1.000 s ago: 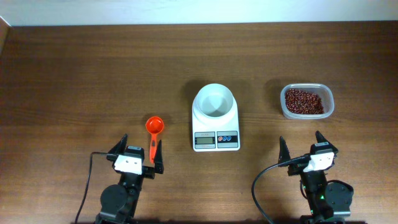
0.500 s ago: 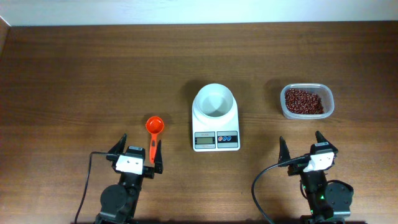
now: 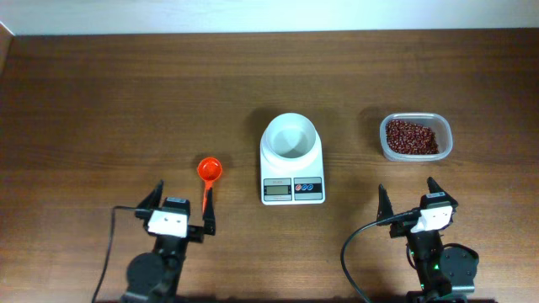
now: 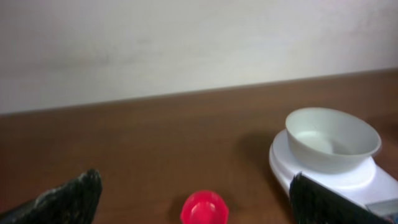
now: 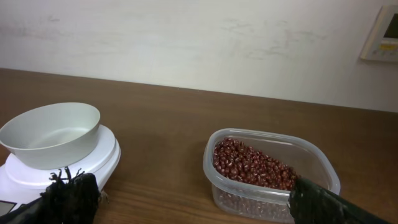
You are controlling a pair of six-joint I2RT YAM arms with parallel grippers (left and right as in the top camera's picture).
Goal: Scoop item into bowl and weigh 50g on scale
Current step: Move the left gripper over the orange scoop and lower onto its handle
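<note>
The white bowl [image 3: 291, 139] sits empty on the white scale [image 3: 293, 190] at mid-table; both also show in the left wrist view as bowl [image 4: 333, 140] and scale [image 4: 348, 182]. The item, dark red-brown beans [image 3: 411, 136], fills a clear plastic tub [image 5: 271, 190]. An orange-red scoop [image 3: 210, 171] lies left of the scale, handle toward my left gripper [image 3: 184, 195]. That gripper stands open near the front edge, its right finger beside the handle's end, with the scoop's cup [image 4: 204, 209] ahead between the fingers. My right gripper [image 3: 407, 189] is open in front of the tub, holding nothing.
A pale wall [image 4: 186, 50] runs behind the table's far edge. In the right wrist view the bowl [image 5: 53, 132] is at the left and the tub at the right, with bare brown wood [image 5: 161, 168] between them.
My left gripper has shifted a little to the left, so less of the scoop's handle shows. The right arm, scoop, bowl and tub have not moved.
</note>
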